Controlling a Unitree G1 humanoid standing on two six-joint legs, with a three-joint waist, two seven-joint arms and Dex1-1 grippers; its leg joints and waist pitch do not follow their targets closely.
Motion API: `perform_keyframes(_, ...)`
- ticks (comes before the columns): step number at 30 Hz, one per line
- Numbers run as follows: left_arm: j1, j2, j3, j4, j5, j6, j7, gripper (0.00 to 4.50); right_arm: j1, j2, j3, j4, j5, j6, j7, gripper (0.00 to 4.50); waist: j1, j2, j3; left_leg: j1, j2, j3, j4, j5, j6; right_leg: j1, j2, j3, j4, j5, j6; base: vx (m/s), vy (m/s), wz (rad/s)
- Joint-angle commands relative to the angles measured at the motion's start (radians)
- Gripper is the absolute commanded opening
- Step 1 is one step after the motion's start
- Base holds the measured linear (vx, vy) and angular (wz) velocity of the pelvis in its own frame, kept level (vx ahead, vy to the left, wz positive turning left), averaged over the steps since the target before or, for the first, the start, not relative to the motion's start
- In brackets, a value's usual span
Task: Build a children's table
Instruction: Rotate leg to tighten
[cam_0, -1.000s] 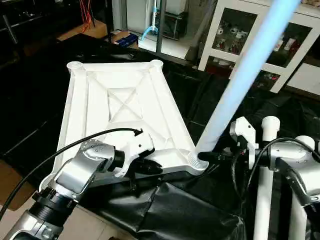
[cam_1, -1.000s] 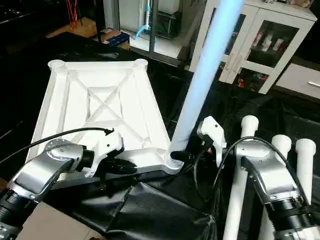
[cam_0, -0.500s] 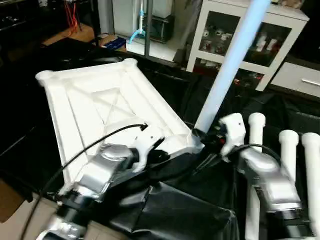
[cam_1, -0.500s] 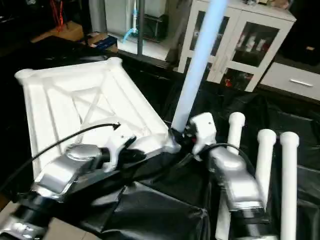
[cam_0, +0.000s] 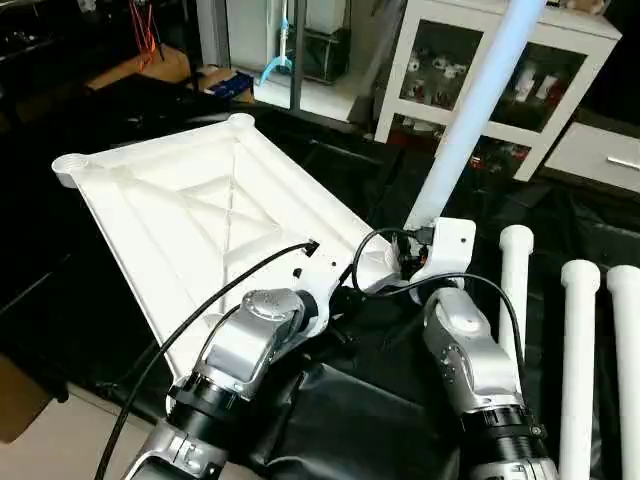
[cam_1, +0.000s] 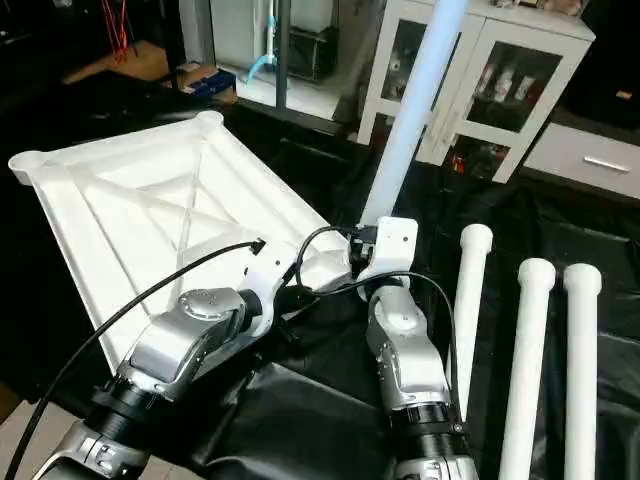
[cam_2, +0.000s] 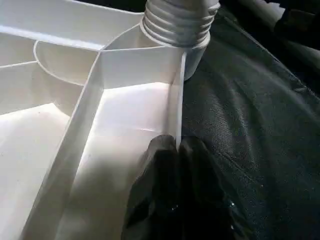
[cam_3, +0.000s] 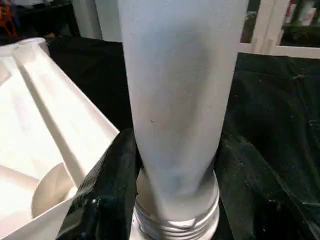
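Tabletop (cam_0: 180, 215): white plastic, smooth, bit shiny, w/ ribs. Leg (cam_3: 180, 100) standing in corner socket: white plastic tube, matt, ridged rings at bottom. Spare legs (cam_1: 527, 350): same white plastic. Cloth (cam_2: 250, 125) under all: black, matt, fine rough weave. Forearms (cam_0: 245, 345): silver metal, shiny. Fingers (cam_2: 172, 200): black, glossy. Cabinet (cam_1: 500, 90): white frame, glass doors.

Both silver forearms reach forward and angle in toward each other, wrists nearly meeting in the middle. The left gripper (cam_2: 175, 150), two black fingers, is pinched tight on the thin side wall of the white ribbed plastic tabletop (cam_0: 200, 220). The right gripper (cam_3: 170, 165) has its black fingers (cam_3: 107, 185) closed around the base of the upright white tube leg (cam_3: 180, 100), one either side.
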Motion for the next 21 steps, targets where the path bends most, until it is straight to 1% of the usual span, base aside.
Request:
perform_keyframes(1,-0.043,0.006,0.088,-0.051,-0.003,-0.038,0.053,0.00,0.047,0.004,-0.010,0.022,0.057,0.040,0.063,2.42,-0.004,0.015,-0.047,0.011,0.049,-0.033,-0.090,-0.346,-0.019,0.023,-0.053,0.038,-0.088,-0.380,-0.105,0.000,0.000,0.00)
perform_keyframes(2,-0.044,0.010,0.089,-0.048,-0.010,-0.042,0.048,0.00,0.049,-0.006,0.013,-0.006,0.061,0.037,0.097,2.56,-0.003,0.014,-0.047,0.010,0.050,-0.035,-0.091,-0.350,-0.020,0.027,-0.053,0.037,-0.087,-0.378,-0.105,0.000,0.000,0.00)
perform_keyframes(3,-0.044,0.010,0.089,-0.048,-0.010,-0.042,0.048,0.00,0.049,-0.006,0.013,-0.006,0.061,0.037,0.097,2.56,-0.002,0.013,-0.047,0.010,0.050,-0.034,-0.090,-0.348,-0.018,0.027,-0.054,0.038,-0.087,-0.374,-0.105,0.000,0.000,0.00)
perform_keyframes(4,-0.044,0.017,0.087,-0.049,-0.016,-0.044,0.036,0.00,0.051,-0.021,0.032,-0.029,0.056,0.044,0.117,2.59,-0.003,0.013,-0.046,0.007,0.049,-0.034,-0.091,-0.346,-0.014,0.028,-0.052,0.038,-0.086,-0.373,-0.107,0.000,0.000,0.00)
perform_keyframes(5,-0.043,0.027,0.083,-0.050,-0.022,-0.051,0.018,0.00,0.053,-0.030,0.041,-0.048,0.053,0.046,0.130,2.67,-0.007,0.013,-0.051,-0.007,0.047,-0.038,-0.091,-0.308,-0.011,0.041,-0.058,0.039,-0.081,-0.347,-0.110,0.000,0.000,0.00)
perform_keyframes(6,-0.043,0.027,0.083,-0.050,-0.022,-0.051,0.018,0.00,0.053,-0.030,0.041,-0.048,0.053,0.046,0.130,2.83,-0.009,0.012,-0.055,-0.013,0.047,-0.039,-0.091,-0.277,-0.009,0.048,-0.058,0.038,-0.075,-0.317,-0.112,0.000,0.000,0.00)
perform_keyframes(7,-0.040,0.047,0.076,-0.051,-0.029,-0.056,-0.013,0.00,0.057,-0.046,0.040,-0.084,0.080,0.077,0.168,2.83,-0.010,0.012,-0.060,-0.013,0.048,-0.038,-0.087,-0.233,0.002,0.045,-0.056,0.038,-0.069,-0.257,-0.127,0.000,0.000,0.00)
perform_keyframes(8,-0.031,0.083,0.062,-0.057,-0.043,-0.061,-0.078,0.00,0.066,-0.090,0.048,-0.130,0.108,0.117,0.238,2.98,-0.008,0.012,-0.062,-0.008,0.047,-0.034,-0.080,-0.194,0.026,0.044,-0.055,0.039,-0.064,-0.192,-0.149,0.000,0.000,0.00)
perform_keyframes(9,-0.025,0.108,0.053,-0.061,-0.053,-0.064,-0.122,0.00,0.073,-0.121,0.053,-0.161,0.127,0.143,0.286,2.98,-0.005,0.013,-0.063,-0.008,0.048,-0.032,-0.078,-0.167,0.040,0.047,-0.054,0.039,-0.059,-0.153,-0.159,0.000,0.000,0.00)
perform_keyframes(10,-0.018,0.136,0.040,-0.063,-0.059,-0.085,-0.170,0.00,0.080,-0.159,0.060,-0.182,0.140,0.161,0.335,2.98,-0.001,0.016,-0.064,-0.006,0.050,-0.028,-0.073,-0.114,0.066,0.046,-0.055,0.041,-0.049,-0.074,-0.183,0.000,0.000,0.00)
perform_keyframes(11,-0.009,0.173,0.022,-0.068,-0.067,-0.109,-0.237,0.00,0.089,-0.212,0.069,-0.205,0.155,0.177,0.402,2.98,0.004,0.017,-0.063,-0.007,0.048,-0.030,-0.073,-0.095,0.083,0.047,-0.052,0.038,-0.049,-0.052,-0.191,0.000,0.000,0.00)
perform_keyframes(12,-0.005,0.188,0.015,-0.071,-0.071,-0.118,-0.263,0.00,0.093,-0.232,0.071,-0.213,0.161,0.181,0.428,2.98,0.012,0.018,-0.062,-0.004,0.050,-0.027,-0.071,-0.070,0.100,0.047,-0.053,0.038,-0.044,-0.024,-0.211,0.000,0.000,0.00)
perform_keyframes(13,0.005,0.227,-0.005,-0.078,-0.078,-0.140,-0.326,0.00,0.100,-0.289,0.078,-0.226,0.169,0.183,0.506,2.98,0.016,0.019,-0.060,-0.001,0.051,-0.024,-0.071,-0.072,0.108,0.044,-0.052,0.039,-0.045,-0.022,-0.228,0.000,0.000,0.00)
perform_keyframes(14,0.014,0.260,-0.019,-0.087,-0.085,-0.166,-0.384,0.00,0.105,-0.338,0.079,-0.232,0.172,0.172,0.573,2.98,0.018,0.021,-0.059,0.002,0.055,-0.021,-0.071,-0.079,0.107,0.042,-0.056,0.041,-0.044,-0.030,-0.242,0.000,0.000,0.00)
perform_keyframes(15,0.024,0.287,-0.025,-0.100,-0.104,-0.175,-0.438,0.00,0.105,-0.383,0.066,-0.227,0.182,0.162,0.636,2.98,0.021,0.020,-0.059,0.004,0.054,-0.021,-0.070,-0.089,0.107,0.041,-0.055,0.040,-0.045,-0.041,-0.248,0.000,0.000,0.00)
perform_keyframes(16,0.033,0.328,-0.035,-0.115,-0.123,-0.188,-0.510,0.00,0.101,-0.455,0.044,-0.211,0.203,0.139,0.741,2.98,0.029,0.022,-0.058,0.008,0.058,-0.020,-0.071,-0.099,0.103,0.042,-0.056,0.041,-0.045,-0.056,-0.255,0.000,0.000,0.00)
perform_keyframes(17,0.034,0.336,-0.038,-0.117,-0.125,-0.190,-0.523,0.00,0.099,-0.471,0.039,-0.206,0.208,0.135,0.765,2.98,0.033,0.021,-0.056,0.010,0.058,-0.019,-0.072,-0.112,0.102,0.041,-0.055,0.040,-0.045,-0.066,-0.259,0.000,0.000,0.00)
perform_keyframes(18,0.034,0.347,-0.042,-0.118,-0.127,-0.192,-0.540,0.00,0.097,-0.501,0.035,-0.201,0.219,0.138,0.811,2.98,0.038,0.021,-0.052,0.012,0.059,-0.015,-0.074,-0.133,0.090,0.037,-0.055,0.043,-0.048,-0.089,-0.263,0.000,0.000,0.00)
perform_keyframes(19,0.034,0.350,-0.044,-0.117,-0.127,-0.193,-0.544,0.00,0.096,-0.511,0.034,-0.200,0.223,0.140,0.825,2.98,0.040,0.023,-0.051,0.012,0.059,-0.015,-0.074,-0.144,0.084,0.037,-0.056,0.043,-0.049,-0.105,-0.262,0.000,0.000,0.00)
perform_keyframes(20,0.033,0.357,-0.048,-0.117,-0.127,-0.196,-0.556,0.00,0.094,-0.538,0.038,-0.194,0.227,0.139,0.867,2.98,0.044,0.021,-0.049,0.014,0.059,-0.015,-0.075,-0.175,0.073,0.036,-0.057,0.043,-0.054,-0.151,-0.254,0.000,0.000,0.00)
perform_keyframes(21,0.032,0.361,-0.052,-0.117,-0.128,-0.199,-0.564,0.00,0.092,-0.557,0.041,-0.190,0.231,0.140,0.895,2.98,0.047,0.020,-0.048,0.015,0.060,-0.016,-0.075,-0.185,0.067,0.036,-0.059,0.044,-0.057,-0.175,-0.247,0.000,0.000,0.00)
